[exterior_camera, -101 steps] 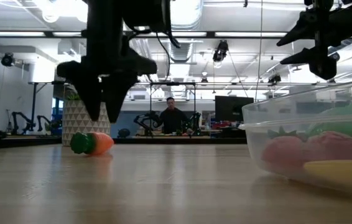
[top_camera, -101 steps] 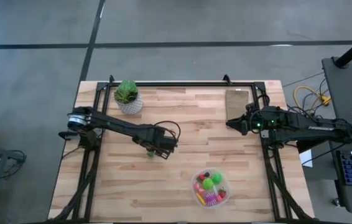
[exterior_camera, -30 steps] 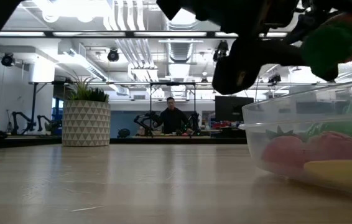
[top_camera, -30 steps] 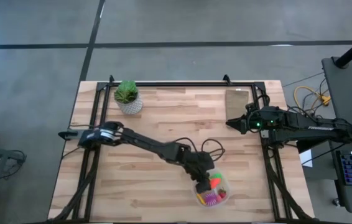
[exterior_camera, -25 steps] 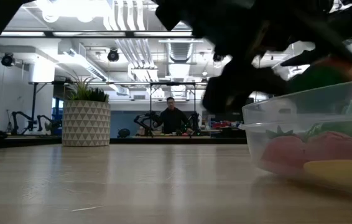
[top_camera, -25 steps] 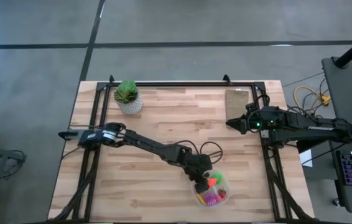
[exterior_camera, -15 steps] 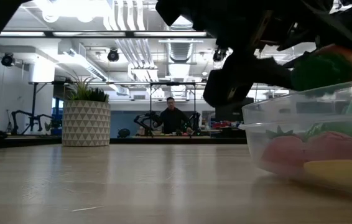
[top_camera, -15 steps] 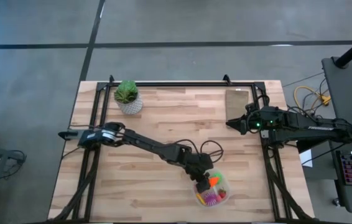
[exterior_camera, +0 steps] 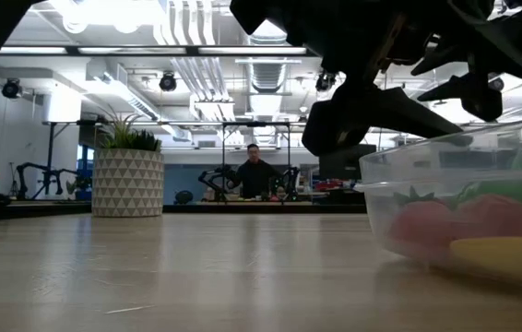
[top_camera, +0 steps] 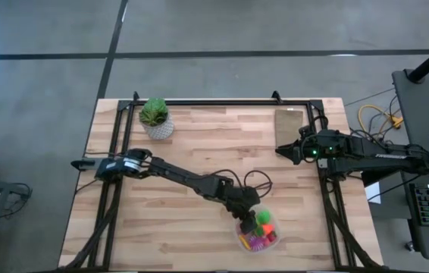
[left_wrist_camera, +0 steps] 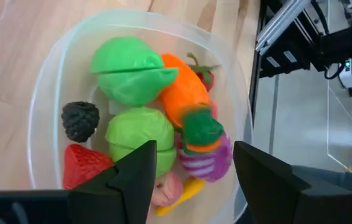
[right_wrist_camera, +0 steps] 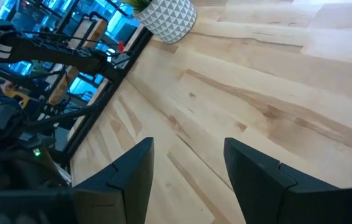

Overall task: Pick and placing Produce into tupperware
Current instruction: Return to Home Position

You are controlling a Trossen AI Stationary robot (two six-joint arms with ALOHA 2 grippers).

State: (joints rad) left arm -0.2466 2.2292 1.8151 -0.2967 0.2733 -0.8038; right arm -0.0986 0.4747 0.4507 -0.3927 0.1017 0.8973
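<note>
High view first: my left gripper (top_camera: 249,221) hangs over the rim of the clear bowl (top_camera: 237,234), with that arm stretched across the table (top_camera: 214,140). On the left wrist view its fingers (left_wrist_camera: 140,169) are spread wide and hold nothing. Below them the orange carrot (left_wrist_camera: 185,93) lies inside the bowl on top of the pile. It is touching two green balls (left_wrist_camera: 129,78) and a striped purple piece (left_wrist_camera: 206,167). A black berry (left_wrist_camera: 79,120) and a red strawberry (left_wrist_camera: 83,165) sit against the bowl's wall, so all the produce I can see is in the bowl. My right gripper (top_camera: 279,150) waits well apart, at the table's right edge just beside the tan board (top_camera: 290,125). Its fingers (right_wrist_camera: 135,165) are parted and empty above bare wood. The potted plant (top_camera: 156,120) stands at the far left corner.
</note>
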